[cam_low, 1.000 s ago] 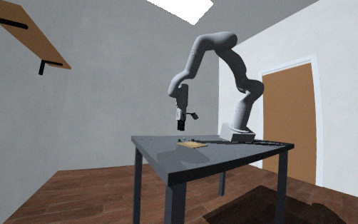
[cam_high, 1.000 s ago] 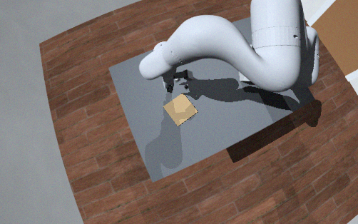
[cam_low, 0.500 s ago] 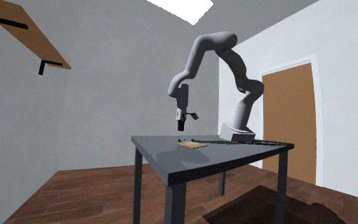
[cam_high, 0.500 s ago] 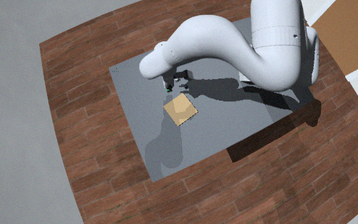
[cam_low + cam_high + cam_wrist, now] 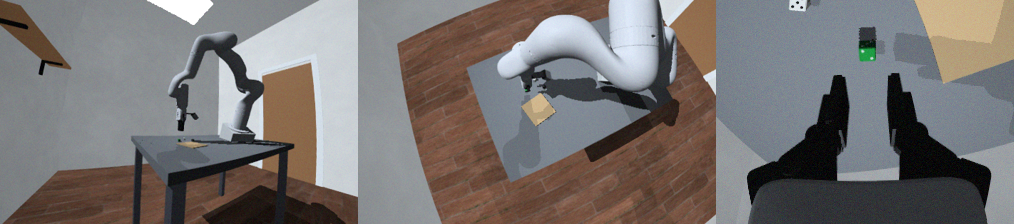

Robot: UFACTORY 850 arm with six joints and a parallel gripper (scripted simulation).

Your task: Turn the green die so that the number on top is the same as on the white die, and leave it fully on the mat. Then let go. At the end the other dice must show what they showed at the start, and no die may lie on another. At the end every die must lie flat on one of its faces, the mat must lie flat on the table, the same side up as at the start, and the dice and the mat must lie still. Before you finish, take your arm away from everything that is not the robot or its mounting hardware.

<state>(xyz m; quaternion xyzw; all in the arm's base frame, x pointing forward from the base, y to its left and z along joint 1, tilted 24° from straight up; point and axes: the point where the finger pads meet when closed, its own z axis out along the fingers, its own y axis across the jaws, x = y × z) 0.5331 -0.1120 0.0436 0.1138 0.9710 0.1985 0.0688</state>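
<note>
The green die [image 5: 868,51] lies on the grey table top, off the tan mat [image 5: 969,10] and just left of its edge. The white die [image 5: 797,2] lies further up and to the left, also off the mat; I can see its black pips. My gripper [image 5: 867,89] hangs well above the table, its fingers narrowed to a small gap with nothing between them, and the green die lies just ahead of the fingertips. In the side view the gripper [image 5: 180,126] is clearly above the green die [image 5: 178,140] and the mat [image 5: 192,144]. From above, the green die [image 5: 525,90] sits near the mat's [image 5: 538,108] upper corner.
A small green die [image 5: 543,86] lies on the table near the mat's upper corner. The arm's base [image 5: 237,133] stands at the far side of the table. The table edges are some way from the dice.
</note>
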